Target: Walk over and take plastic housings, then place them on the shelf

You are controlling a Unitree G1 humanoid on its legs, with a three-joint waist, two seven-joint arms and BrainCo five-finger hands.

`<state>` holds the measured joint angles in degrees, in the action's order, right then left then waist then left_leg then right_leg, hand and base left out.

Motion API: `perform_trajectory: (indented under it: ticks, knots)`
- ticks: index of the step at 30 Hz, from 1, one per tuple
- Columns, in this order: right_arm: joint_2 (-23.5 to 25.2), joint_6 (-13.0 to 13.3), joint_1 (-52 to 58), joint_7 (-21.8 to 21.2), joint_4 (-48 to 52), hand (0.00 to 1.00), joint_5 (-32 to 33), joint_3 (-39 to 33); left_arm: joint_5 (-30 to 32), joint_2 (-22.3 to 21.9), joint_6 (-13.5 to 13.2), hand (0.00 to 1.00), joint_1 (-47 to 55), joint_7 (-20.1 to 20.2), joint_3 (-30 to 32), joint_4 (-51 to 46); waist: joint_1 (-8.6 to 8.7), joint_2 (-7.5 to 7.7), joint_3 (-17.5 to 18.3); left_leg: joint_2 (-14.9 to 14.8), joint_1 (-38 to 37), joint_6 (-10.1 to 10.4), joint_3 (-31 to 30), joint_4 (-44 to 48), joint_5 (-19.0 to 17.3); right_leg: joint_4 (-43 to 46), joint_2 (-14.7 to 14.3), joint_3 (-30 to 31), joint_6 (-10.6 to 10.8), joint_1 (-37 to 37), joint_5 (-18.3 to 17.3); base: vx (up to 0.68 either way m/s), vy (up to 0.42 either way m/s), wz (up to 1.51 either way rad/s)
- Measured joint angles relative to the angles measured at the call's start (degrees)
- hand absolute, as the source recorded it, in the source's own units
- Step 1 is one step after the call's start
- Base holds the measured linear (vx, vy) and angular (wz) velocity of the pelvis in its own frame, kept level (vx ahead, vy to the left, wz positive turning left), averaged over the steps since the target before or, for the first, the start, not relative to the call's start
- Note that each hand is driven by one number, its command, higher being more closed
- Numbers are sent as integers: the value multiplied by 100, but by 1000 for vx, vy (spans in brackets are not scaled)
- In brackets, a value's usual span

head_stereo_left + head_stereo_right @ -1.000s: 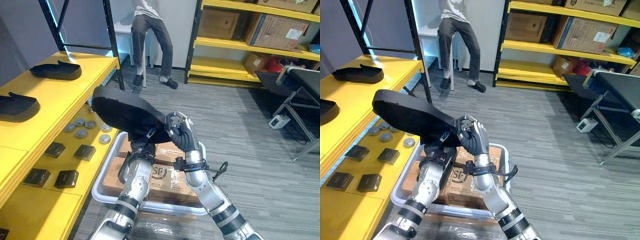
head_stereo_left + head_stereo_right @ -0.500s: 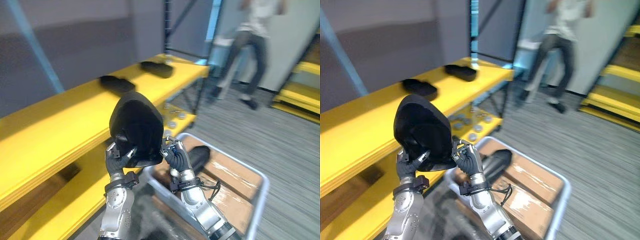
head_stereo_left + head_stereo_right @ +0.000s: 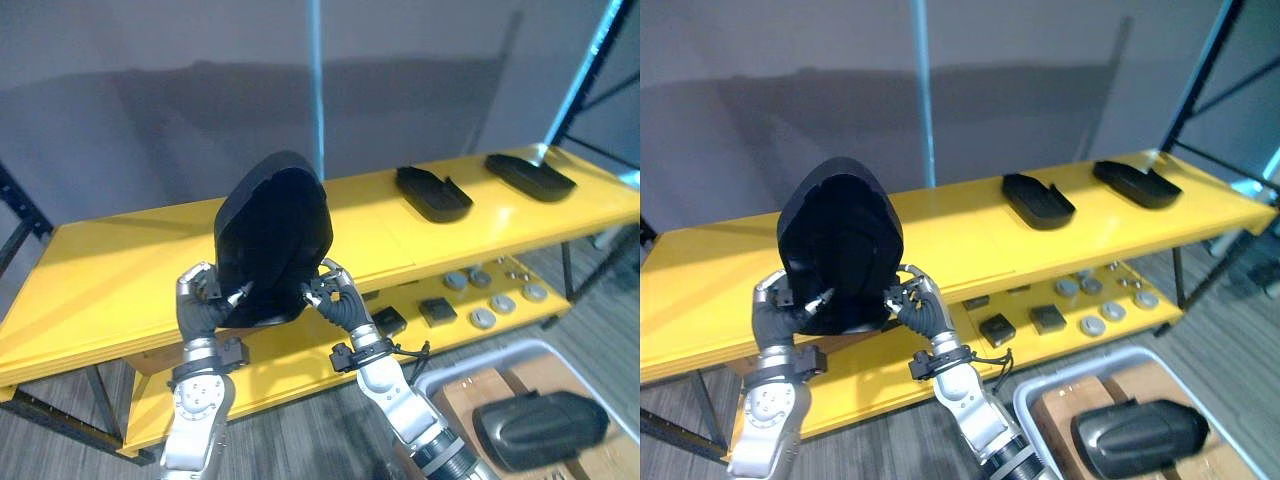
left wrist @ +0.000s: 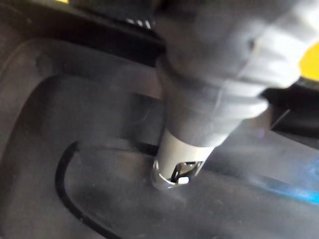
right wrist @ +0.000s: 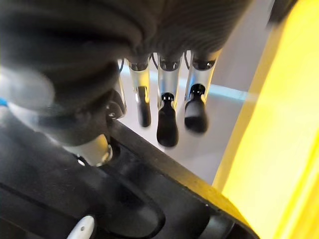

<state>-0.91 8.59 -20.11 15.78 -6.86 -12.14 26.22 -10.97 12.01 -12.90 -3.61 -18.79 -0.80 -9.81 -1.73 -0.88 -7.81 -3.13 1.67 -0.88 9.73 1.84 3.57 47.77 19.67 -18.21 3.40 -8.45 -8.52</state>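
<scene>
A warehouse-like workshop: yellow steel shelving [image 3: 120, 270] stocked with black plastic housings [image 3: 432, 193].

A black plastic housing [image 3: 272, 240] is being held up before a bright yellow shelf [image 3: 100, 270], where two more black housings [image 3: 432, 192] [image 3: 530, 175] are being kept, with small grey discs [image 3: 483, 318] lower down.

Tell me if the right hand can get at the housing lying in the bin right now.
Probably not yet. The right hand and left hand both grip the held housing before the shelf. The binned housing lies uncovered; only the full hand hinders.
</scene>
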Motion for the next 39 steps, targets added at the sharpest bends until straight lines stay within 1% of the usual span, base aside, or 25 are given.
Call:
perform_trajectory:
  ticks: [1,2,3,4,5,6,7,8,9,10,11,14,17,18,20,22,23,25,26,28,29,31,34,36,39]
  knots:
    - [-29,-2,54,-22,64,0,44,-45,-1,-1,1,100,-13,22,-51,14,21,3,-8,33,-31,-6,-111,-3,-1,-399,-124,83,30,-14,-45,176,-114,123]
    - [-154,-2,283,-88,324,0,112,-109,-8,29,1,100,-30,96,-164,39,90,10,-23,127,-58,-5,-481,-16,1,-1679,-497,516,40,-67,-76,154,-109,125]
    - [-163,-1,381,-115,401,0,115,-149,-11,45,2,100,-50,133,-216,74,105,31,-11,152,-44,3,-586,-14,0,-2119,-633,708,48,-65,-47,173,-174,131]
    - [-158,-2,503,-119,459,0,138,-206,-22,87,12,100,-70,178,-302,99,105,89,18,195,-27,48,-683,-20,-13,-2669,-776,926,-6,-58,106,79,-113,74]
    - [-141,-6,559,-128,476,0,166,-254,-26,127,15,100,-73,203,-338,100,95,175,33,276,-28,108,-720,-37,-24,-2951,-778,1022,-32,-60,335,158,-216,75]
    - [-139,-31,622,-142,491,0,232,-280,-117,127,10,100,-72,281,-353,169,85,289,20,406,-104,288,-769,-103,-57,-3155,-676,1045,226,-30,678,188,-202,43]
    - [-162,-64,693,-149,493,0,279,-290,-152,47,56,100,-1,296,-350,207,59,121,60,205,-100,345,-633,-131,-48,-3470,-868,963,141,92,766,194,-191,17]
    - [-153,-68,704,-155,496,0,301,-291,-169,26,63,100,14,303,-339,205,41,74,71,112,-77,364,-599,-136,-41,-3666,-977,963,96,135,869,190,-124,-30]
    - [-141,-70,711,-194,542,0,377,-294,-244,29,73,100,4,343,-306,205,26,58,86,-49,-64,437,-502,-165,-77,-4166,-1182,960,29,297,1104,188,-104,-42]
    - [-140,-74,755,-231,654,0,415,-343,-306,21,103,100,-8,386,-306,209,53,78,97,-144,-72,520,-471,-188,-82,-4607,-1329,949,-23,480,1304,182,-93,-36]
    - [-139,-74,787,-253,719,0,474,-378,-355,6,129,100,-14,431,-317,209,85,80,99,-177,-85,535,-460,-199,-89,-4738,-1370,945,-37,546,1357,203,-90,-16]
    - [-151,-74,1012,-336,971,0,612,-538,-473,-118,207,100,-144,526,-469,281,144,62,105,-254,-134,554,-450,-274,-86,-4866,-1454,915,-45,636,1372,156,-39,2]
    - [-147,-74,1036,-397,1118,0,1005,-651,-846,-266,246,100,-485,516,-564,792,166,58,109,-264,-184,587,-454,-410,-62,-4928,-1449,839,-45,666,1372,63,23,6]
    - [-131,-74,1037,-385,1143,0,1130,-694,-1060,-298,264,100,-608,459,-623,1027,188,60,111,-245,-195,588,-451,-426,-61,-4926,-1434,838,-44,666,1372,28,51,2]
    - [-109,-73,1034,-317,1368,0,1267,-747,-1281,-327,296,100,-716,317,-652,1228,246,59,112,-206,-199,587,-437,-456,-60,-4929,-1400,843,-43,654,1371,16,49,-2]
    - [-40,-72,1016,-148,1683,0,1344,-873,-1500,-355,301,100,-846,148,-632,1372,281,59,113,-184,-237,589,-362,-499,-59,-4928,-1395,918,-43,633,1371,-1,40,-17]
    - [46,-66,989,131,1909,0,1268,-1010,-1719,-355,300,100,-976,-23,-623,1463,328,54,129,-176,-298,597,-280,-571,-46,-4929,-1397,990,-42,617,1371,-8,35,-22]
    - [134,-59,903,399,2032,0,1136,-1180,-1858,-360,301,100,-1182,-161,-592,1584,427,55,174,-175,-292,610,-230,-622,-35,-4927,-1400,1015,-40,567,1373,-15,35,-20]
    - [138,-59,787,682,2144,0,904,-1337,-2003,-422,295,100,-1428,-256,-522,1599,458,47,196,-176,-293,618,-148,-677,-13,-4929,-1414,1100,-31,492,1391,-15,28,-22]
    - [130,-64,710,855,2162,0,737,-1481,-2109,-475,270,100,-1584,-351,-514,1602,497,38,220,-176,-277,613,-108,-677,-8,-4929,-1420,1135,-32,454,1403,2,16,-17]
    - [125,-70,618,1048,2158,0,524,-1571,-2160,-498,255,100,-1722,-387,-517,1640,537,16,236,-175,-281,610,-86,-677,4,-4932,-1425,1149,-30,450,1413,26,15,-8]
    - [94,-74,368,1285,2119,0,240,-1826,-2166,-530,241,100,-1980,-447,-515,1806,635,-24,262,-176,-282,604,-83,-678,9,-4936,-1435,1149,-28,450,1419,18,9,-3]
    - [-61,-152,150,1521,2114,0,159,-2172,-2344,-647,240,100,-2289,-525,-513,1985,686,-44,274,-193,-279,603,-88,-678,14,-4941,-1448,1142,-29,450,1420,0,0,0]
    - [-170,-187,229,1525,2116,0,131,-2292,-2375,-662,241,100,-2431,-605,-472,2107,730,-62,281,-196,-257,605,-91,-678,19,-4940,-1452,1141,-30,430,1420,0,0,0]
    - [-323,-198,837,1432,2311,0,145,-2496,-2386,-636,265,100,-2746,-705,-284,2386,812,-75,284,-189,-107,605,-85,-678,44,-4938,-1460,1156,-39,275,1461,-8,5,-2]
